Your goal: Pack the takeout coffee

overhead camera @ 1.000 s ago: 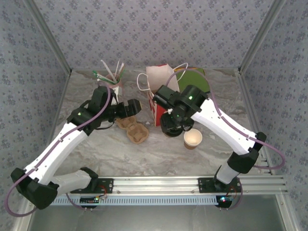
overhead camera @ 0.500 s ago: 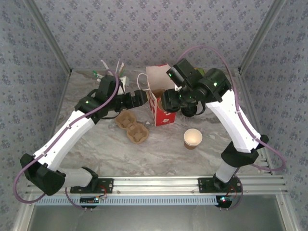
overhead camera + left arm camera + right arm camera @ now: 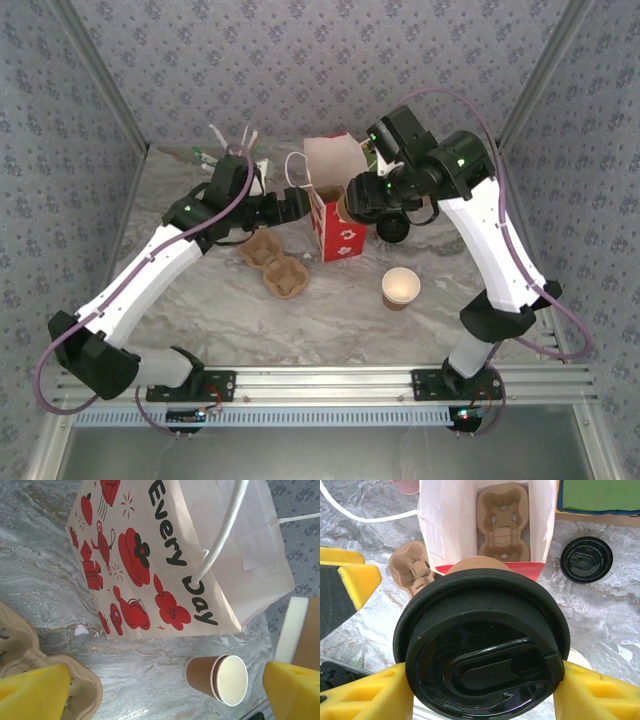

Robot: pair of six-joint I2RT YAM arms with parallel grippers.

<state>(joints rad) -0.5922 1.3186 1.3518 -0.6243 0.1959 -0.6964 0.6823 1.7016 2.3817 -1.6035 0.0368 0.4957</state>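
My right gripper (image 3: 482, 680) is shut on the takeout coffee (image 3: 482, 645), its yellow fingers (image 3: 365, 695) pressing both sides just under the black lid. In the top view the cup (image 3: 346, 204) hangs at the right rim of the open paper bag (image 3: 335, 225), with the right gripper (image 3: 362, 200) to the right of it. The bag (image 3: 160, 555) is white with red prints and the words "Every Day". A cardboard cup carrier (image 3: 502, 522) lies at the bottom of the bag (image 3: 445, 525). My left gripper (image 3: 290, 207) stands open at the bag's left side; its fingers (image 3: 35, 695) hold nothing.
A lidless brown cup (image 3: 400, 287) stands in front of the bag, to the right. A loose black lid (image 3: 392, 229) lies right of the bag. A second cardboard carrier (image 3: 275, 265) sits left of the bag. Straws (image 3: 230, 150) and a green box (image 3: 600, 495) are at the back.
My right arm has lifted the lidded coffee up to the bag's open top. My left gripper has moved back towards the bag's left side.
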